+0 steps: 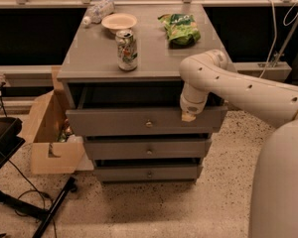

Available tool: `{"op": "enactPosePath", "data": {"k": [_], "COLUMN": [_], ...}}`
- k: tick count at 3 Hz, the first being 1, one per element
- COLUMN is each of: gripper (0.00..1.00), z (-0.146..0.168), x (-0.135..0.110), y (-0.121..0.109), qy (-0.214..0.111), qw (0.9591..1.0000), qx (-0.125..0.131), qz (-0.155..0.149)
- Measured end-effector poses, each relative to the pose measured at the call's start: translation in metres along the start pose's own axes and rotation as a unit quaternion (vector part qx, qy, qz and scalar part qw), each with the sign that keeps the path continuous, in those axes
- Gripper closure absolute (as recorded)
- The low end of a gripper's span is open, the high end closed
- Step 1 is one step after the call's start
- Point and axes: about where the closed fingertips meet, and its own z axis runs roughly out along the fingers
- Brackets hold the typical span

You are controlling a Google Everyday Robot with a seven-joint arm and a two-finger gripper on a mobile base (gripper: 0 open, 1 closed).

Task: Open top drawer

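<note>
The grey cabinet has three drawers. The top drawer, the widest one with a small round knob at its centre, stands partly pulled out, with a dark gap showing under the cabinet top. My gripper hangs from the white arm and sits at the upper edge of the top drawer's front, towards its right end and right of the knob. The two narrower drawers below it are closed.
On the cabinet top stand a soda can, a white bowl, a plastic bottle and a green snack bag. An open cardboard box sits left of the cabinet, and a black stand with cables lies at the lower left.
</note>
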Motion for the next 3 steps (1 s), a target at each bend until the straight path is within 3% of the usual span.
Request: {"op": "enactPosePath", "data": {"k": [1, 3], "gripper": [1.00, 1.00], "z": [-0.0049, -0.0050], "x": [-0.0003, -0.0003], "y": [-0.0008, -0.0008], "qy": [0.000, 0.000], "qw": [1.0000, 1.0000], "qx": [0.000, 0.000], "qz": [0.000, 0.000]}}
